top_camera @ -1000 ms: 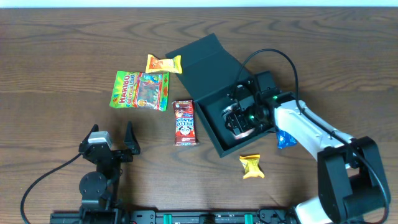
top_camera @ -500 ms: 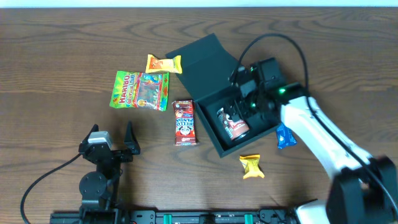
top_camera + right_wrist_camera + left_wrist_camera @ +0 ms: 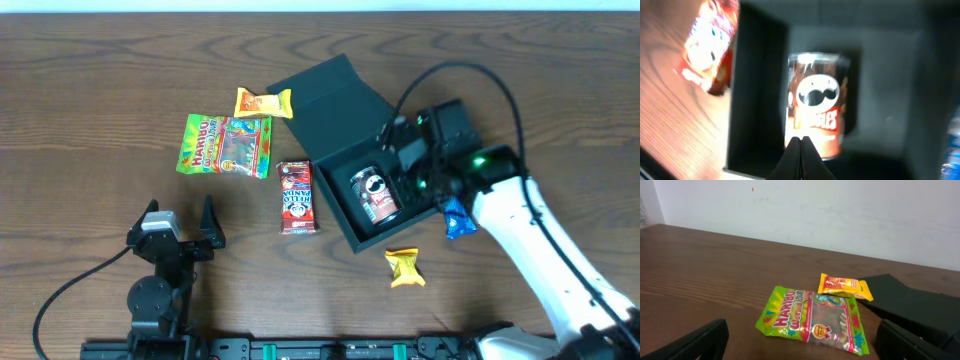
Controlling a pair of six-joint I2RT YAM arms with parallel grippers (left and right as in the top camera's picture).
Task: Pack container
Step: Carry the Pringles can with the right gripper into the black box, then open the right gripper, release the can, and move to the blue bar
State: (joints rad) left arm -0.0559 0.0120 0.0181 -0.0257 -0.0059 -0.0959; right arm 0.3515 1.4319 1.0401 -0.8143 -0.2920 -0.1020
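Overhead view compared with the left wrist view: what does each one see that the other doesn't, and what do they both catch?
Only the overhead view shows the Pringles can lying inside the container, the Hello Panda packet, the yellow candy and the blue packet. Only the left wrist view shows the white wall rising behind the table. Both show the Haribo bag, the orange-yellow packet, the container's open lid and the wooden table.

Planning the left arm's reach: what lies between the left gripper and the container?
The overhead view shows the red Hello Panda packet lying between the left gripper and the container, close beside the box.
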